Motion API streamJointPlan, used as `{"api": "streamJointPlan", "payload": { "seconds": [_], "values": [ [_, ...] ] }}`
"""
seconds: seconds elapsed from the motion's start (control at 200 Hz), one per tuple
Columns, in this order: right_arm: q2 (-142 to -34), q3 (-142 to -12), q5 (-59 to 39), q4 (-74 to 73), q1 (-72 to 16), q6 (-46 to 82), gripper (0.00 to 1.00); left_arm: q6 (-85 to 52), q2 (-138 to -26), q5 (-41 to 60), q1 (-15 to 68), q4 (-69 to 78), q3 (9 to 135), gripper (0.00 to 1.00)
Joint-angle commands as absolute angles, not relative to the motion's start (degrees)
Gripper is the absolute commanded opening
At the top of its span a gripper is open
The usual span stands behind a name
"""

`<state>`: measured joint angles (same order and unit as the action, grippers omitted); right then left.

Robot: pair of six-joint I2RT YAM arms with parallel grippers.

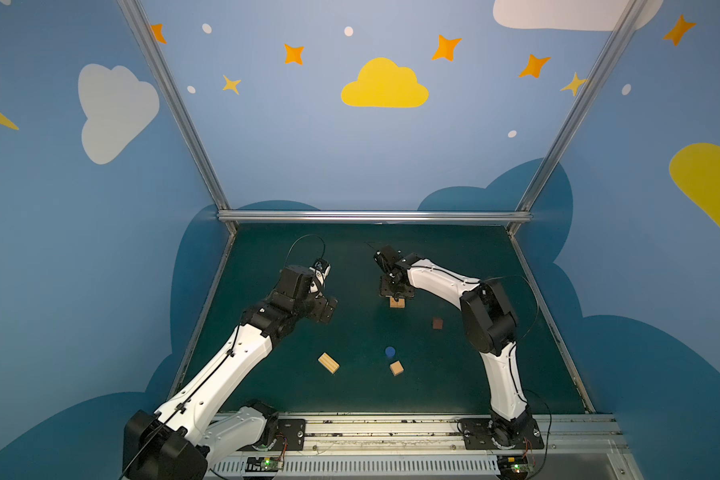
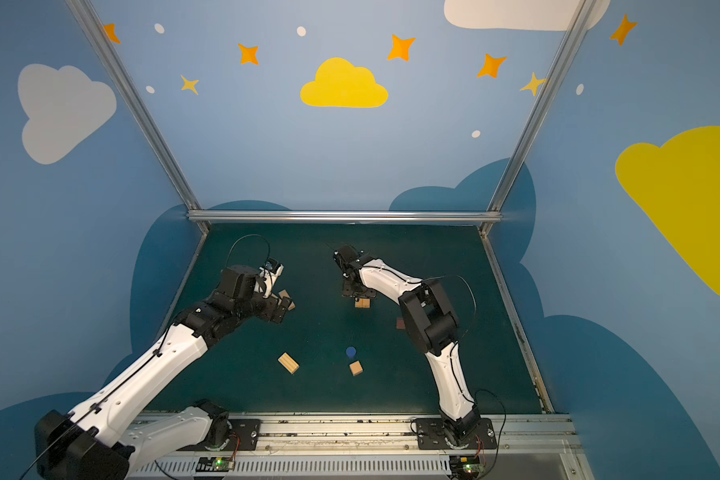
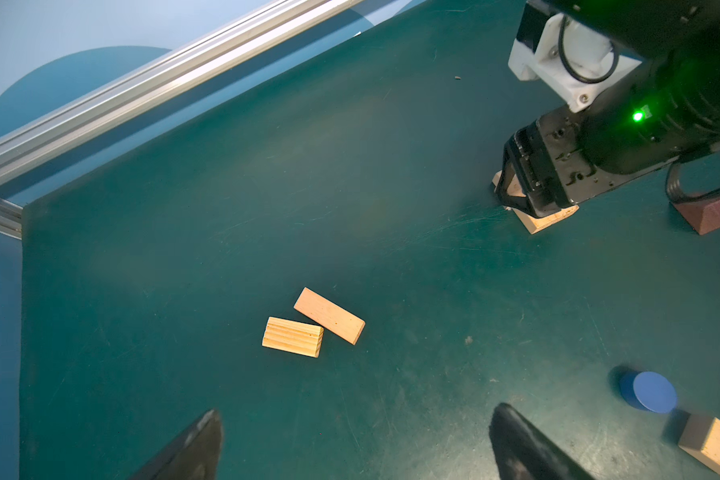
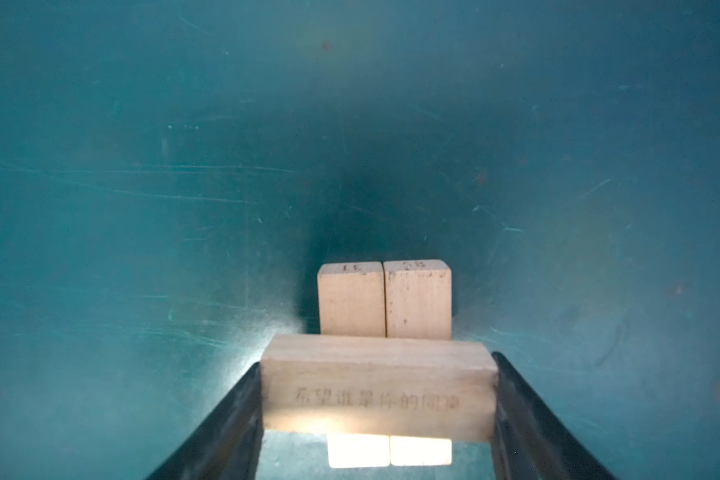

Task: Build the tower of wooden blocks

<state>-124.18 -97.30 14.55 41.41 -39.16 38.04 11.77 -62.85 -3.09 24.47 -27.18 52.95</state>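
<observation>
The wood block tower (image 1: 397, 302) (image 2: 362, 304) is two light tan bars (image 4: 385, 299) lying side by side on the green mat, right of the middle in both top views. My right gripper (image 4: 377, 361) (image 1: 397, 296) is shut on a third tan bar (image 4: 379, 386), held by its ends crosswise over that pair. I cannot tell whether it rests on them. My left gripper (image 3: 356, 411) (image 2: 283, 307) hangs open and empty above a smooth bar (image 3: 329, 316) and a ribbed bar (image 3: 292, 336) at the left.
Loose on the mat lie another ribbed bar (image 1: 328, 363), a blue round piece (image 1: 390, 352), a tan cube (image 1: 396, 368) and a dark reddish-brown cube (image 1: 437, 323) beside the right arm's elbow. An aluminium rail (image 1: 371, 216) and blue walls bound the mat.
</observation>
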Motion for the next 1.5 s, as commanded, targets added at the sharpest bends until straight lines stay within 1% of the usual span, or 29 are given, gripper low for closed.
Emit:
{"api": "streamJointPlan", "payload": {
  "seconds": [0.0,0.421,0.466,0.561,0.631,0.661,0.686,0.896,0.926,1.016,1.041,1.092,1.137,1.297,1.332,1.407,1.492],
  "values": [
    [-124.95,-98.87,14.18,43.07,-38.85,37.27,0.09,11.77,-62.88,-2.92,24.26,-27.04,52.69,1.0],
    [-124.65,-98.53,13.41,43.87,-38.76,36.71,0.15,11.85,-62.98,-2.9,24.26,-27.07,52.67,1.0],
    [-124.68,-98.53,13.19,43.95,-38.66,36.56,0.19,11.8,-62.88,-2.9,24.27,-27.07,52.65,1.0],
    [-124.63,-98.53,12.77,43.88,-38.67,36.47,0.3,11.86,-62.97,-2.9,24.26,-27.07,52.7,1.0],
    [-124.64,-98.52,12.27,43.95,-38.59,36.39,0.34,11.81,-62.84,-2.9,24.27,-27.07,52.65,1.0],
    [-124.64,-98.53,12.23,43.99,-38.58,36.39,0.39,11.85,-62.91,-2.9,24.29,-27.09,52.69,1.0],
    [-124.68,-98.59,12.16,43.92,-38.58,36.39,0.41,11.86,-62.84,-2.98,24.26,-27.08,52.66,1.0],
    [-124.71,-98.61,12.51,44.37,-38.57,36.3,0.45,11.86,-62.89,-2.99,24.26,-27.07,52.67,1.0],
    [-124.58,-98.61,12.69,44.47,-38.51,36.22,0.49,11.87,-62.93,-2.99,24.3,-27.1,52.66,1.0],
    [-124.52,-98.55,12.91,44.8,-38.41,36.12,0.51,11.85,-62.93,-2.99,24.28,-27.08,52.68,1.0],
    [-124.37,-98.53,12.89,44.81,-38.41,36.12,0.53,11.86,-63.06,-2.99,24.26,-27.08,52.65,1.0],
    [-124.34,-98.36,12.83,44.76,-38.41,36.08,0.54,11.87,-63.01,-2.99,24.32,-27.2,52.74,1.0],
    [-124.34,-98.29,12.81,44.85,-38.39,36.1,0.58,11.86,-63.06,-2.99,24.26,-27.17,52.7,1.0],
    [-124.38,-98.09,12.09,45.01,-38.32,36.21,0.61,11.9,-63.11,-3.25,24.26,-27.09,52.69,1.0],
    [-124.5,-98.09,11.89,45.09,-38.32,36.21,0.63,11.86,-63.19,-3.25,24.26,-27.07,52.71,1.0],
    [-124.6,-98.09,11.43,45.13,-38.36,36.12,0.63,11.86,-63.28,-3.16,24.25,-27.08,52.69,1.0],
    [-124.5,-98.09,11.35,45.2,-38.32,35.86,0.67,11.87,-63.45,-3.08,24.27,-27.08,52.65,1.0]
  ]
}}
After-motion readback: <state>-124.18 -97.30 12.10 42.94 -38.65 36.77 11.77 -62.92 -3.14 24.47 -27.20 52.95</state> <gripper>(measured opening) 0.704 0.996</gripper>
